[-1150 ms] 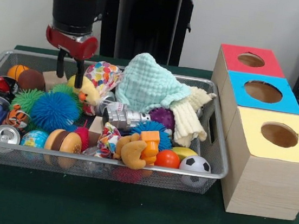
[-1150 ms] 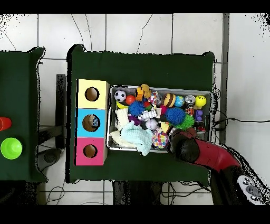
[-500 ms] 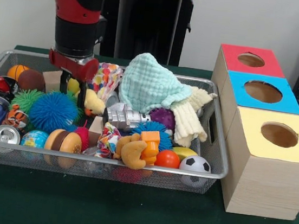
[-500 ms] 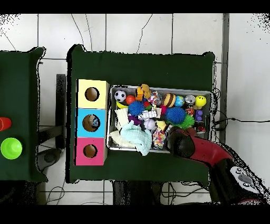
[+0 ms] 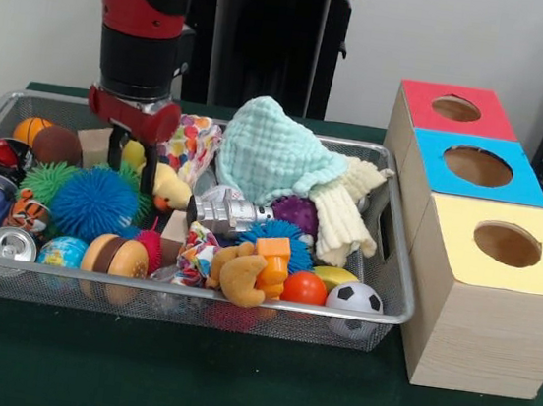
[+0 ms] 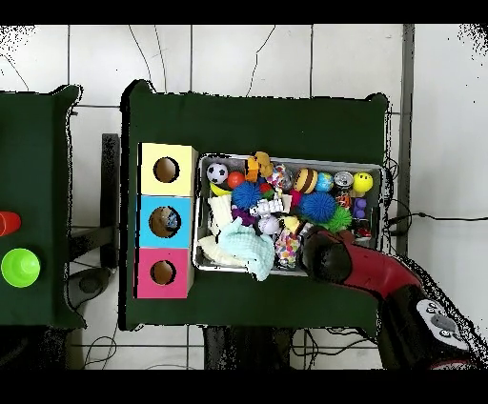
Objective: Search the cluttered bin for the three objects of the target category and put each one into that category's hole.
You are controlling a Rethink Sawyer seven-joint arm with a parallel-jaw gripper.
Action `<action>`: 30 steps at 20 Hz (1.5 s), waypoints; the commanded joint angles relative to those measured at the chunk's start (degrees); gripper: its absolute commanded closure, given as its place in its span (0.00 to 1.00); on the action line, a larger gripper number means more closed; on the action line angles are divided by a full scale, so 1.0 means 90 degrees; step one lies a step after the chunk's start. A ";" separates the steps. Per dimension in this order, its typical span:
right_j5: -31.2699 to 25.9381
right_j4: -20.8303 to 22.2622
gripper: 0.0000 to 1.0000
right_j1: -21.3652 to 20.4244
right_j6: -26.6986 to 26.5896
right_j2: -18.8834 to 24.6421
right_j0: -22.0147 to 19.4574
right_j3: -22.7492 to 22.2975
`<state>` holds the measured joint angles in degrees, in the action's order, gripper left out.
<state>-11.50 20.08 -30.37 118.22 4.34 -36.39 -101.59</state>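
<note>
My gripper [image 5: 130, 159] reaches down into the back left of the wire bin [image 5: 240, 301]. It is open, one finger on each side of a yellow ball. A yellow plush duck's orange-beaked head sticks out to the right of the fingers. Three boxes with round holes stand to the right of the bin: red [image 5: 456, 109], blue [image 5: 477, 166] and yellow [image 5: 506, 244]. In the overhead view the red arm [image 6: 329, 257] covers the gripper at the bin's lower edge.
The bin is packed. It holds a mint knitted cloth [image 5: 273, 154], a blue spiky ball [image 5: 98, 202], a green spiky ball [image 5: 48, 179], a silver metal piece [image 5: 226, 210], a burger toy [image 5: 116, 255], a can [image 5: 9, 243], an orange ball [image 5: 304, 287] and a soccer ball [image 5: 355, 297].
The gripper has come down into the bin over the yellow ball and shifted slightly right. The duck's head has tipped lower and to the right.
</note>
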 commanded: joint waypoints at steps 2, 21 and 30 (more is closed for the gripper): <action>-0.2060 -0.0478 0.00 -0.1214 0.0038 0.0252 0.0527 -0.0022; -0.2435 0.0085 0.00 -0.0127 0.0838 -0.0598 0.1334 0.1357; -0.2330 -0.0287 0.00 0.0849 0.0424 -0.0320 0.1179 0.2169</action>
<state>-35.03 18.16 -30.86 118.22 -1.26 -24.25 -89.04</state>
